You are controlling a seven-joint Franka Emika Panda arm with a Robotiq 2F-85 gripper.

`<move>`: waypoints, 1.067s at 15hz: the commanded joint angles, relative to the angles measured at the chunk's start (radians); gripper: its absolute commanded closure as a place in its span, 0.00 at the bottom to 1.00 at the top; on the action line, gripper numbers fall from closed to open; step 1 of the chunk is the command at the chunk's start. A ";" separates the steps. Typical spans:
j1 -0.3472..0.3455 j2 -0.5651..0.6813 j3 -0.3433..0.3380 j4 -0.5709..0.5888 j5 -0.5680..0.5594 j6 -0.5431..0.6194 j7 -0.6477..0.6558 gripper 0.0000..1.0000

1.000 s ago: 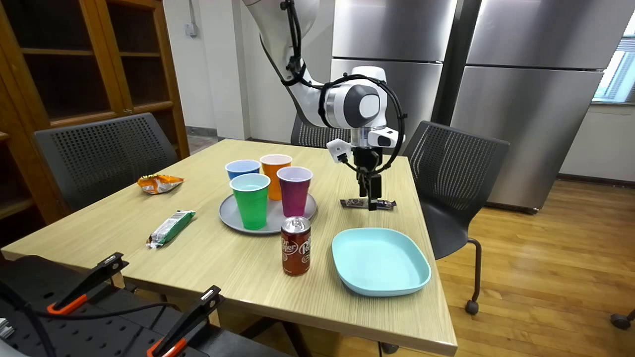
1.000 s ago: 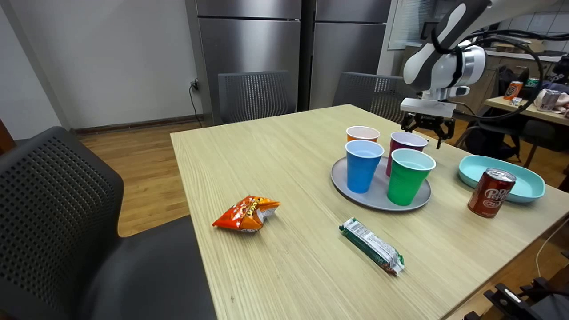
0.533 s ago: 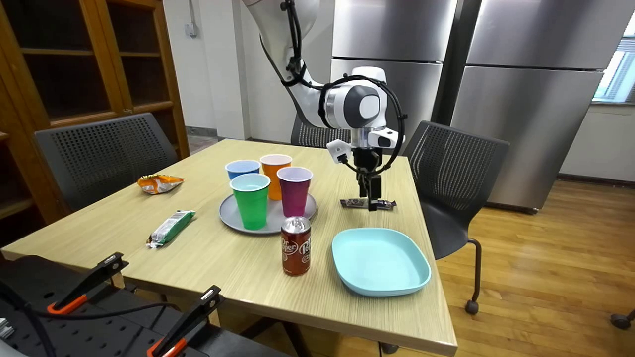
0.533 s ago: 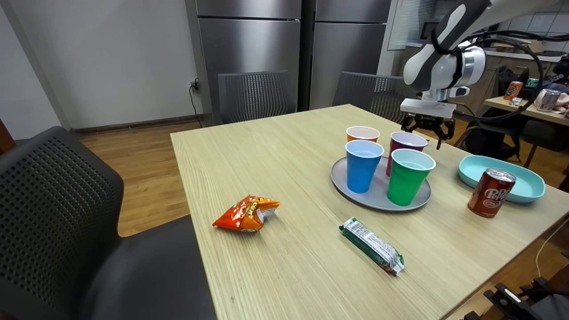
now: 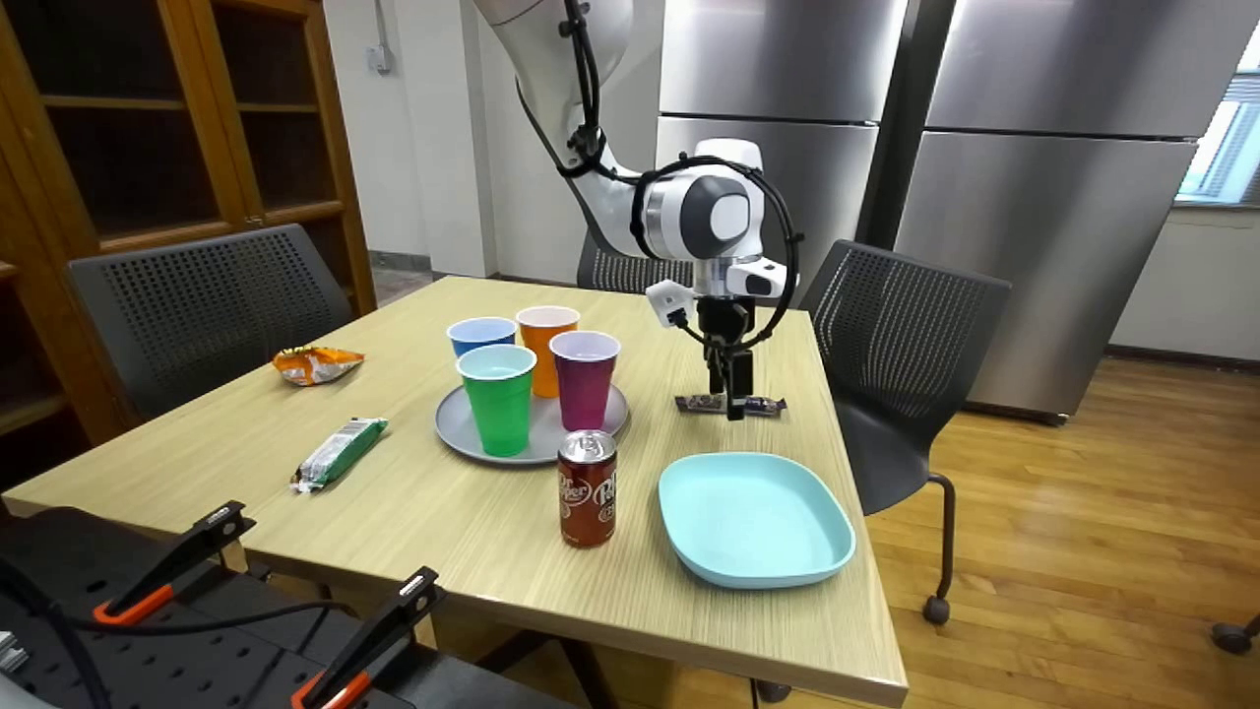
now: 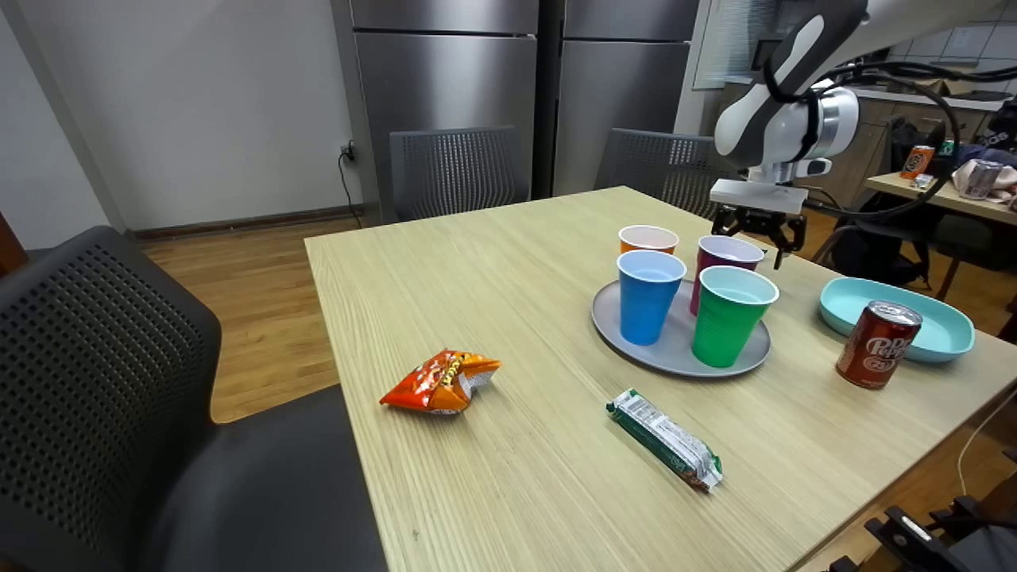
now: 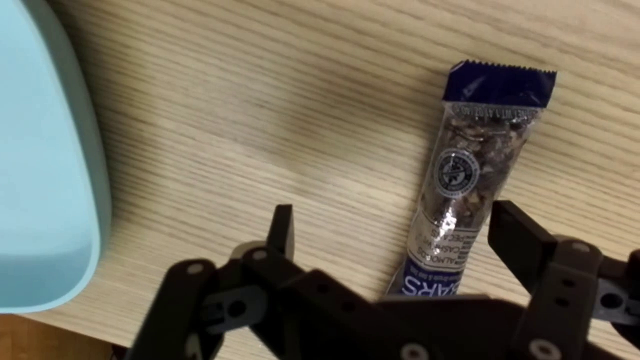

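Note:
My gripper [image 7: 392, 215] is open, fingers pointing down over a clear-and-purple wrapped nut bar [image 7: 465, 165]. In the wrist view the bar runs between the two fingers, much closer to the right finger [image 7: 520, 240] than to the left. Its lower end is hidden behind the gripper body. Nothing is held; whether a fingertip touches the bar or table I cannot tell. In an exterior view the gripper [image 5: 730, 386] is in front of the middle of the bar [image 5: 766, 406]. A light-blue dish [image 5: 758, 522] lies nearer that camera, its wall [image 7: 95, 165] at the wrist view's left.
A grey plate [image 5: 453, 423] carries several cups, among them a green cup [image 5: 499, 404] and a purple cup [image 5: 586, 384]. A soda can [image 5: 588, 492], a green-wrapped bar [image 6: 666, 439] and an orange snack bag [image 6: 441, 383] lie or stand farther off. Chairs [image 5: 906, 364] surround the table.
Over the last half second the arm has come down slightly and shifted a little left in both exterior views. The gripper stays open, and the objects on the table have not moved.

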 commanded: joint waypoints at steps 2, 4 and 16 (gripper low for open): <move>-0.008 0.052 0.011 0.104 0.003 -0.078 0.014 0.00; -0.011 0.066 0.012 0.132 0.001 -0.106 0.014 0.00; -0.023 0.106 0.013 0.205 -0.001 -0.165 0.012 0.42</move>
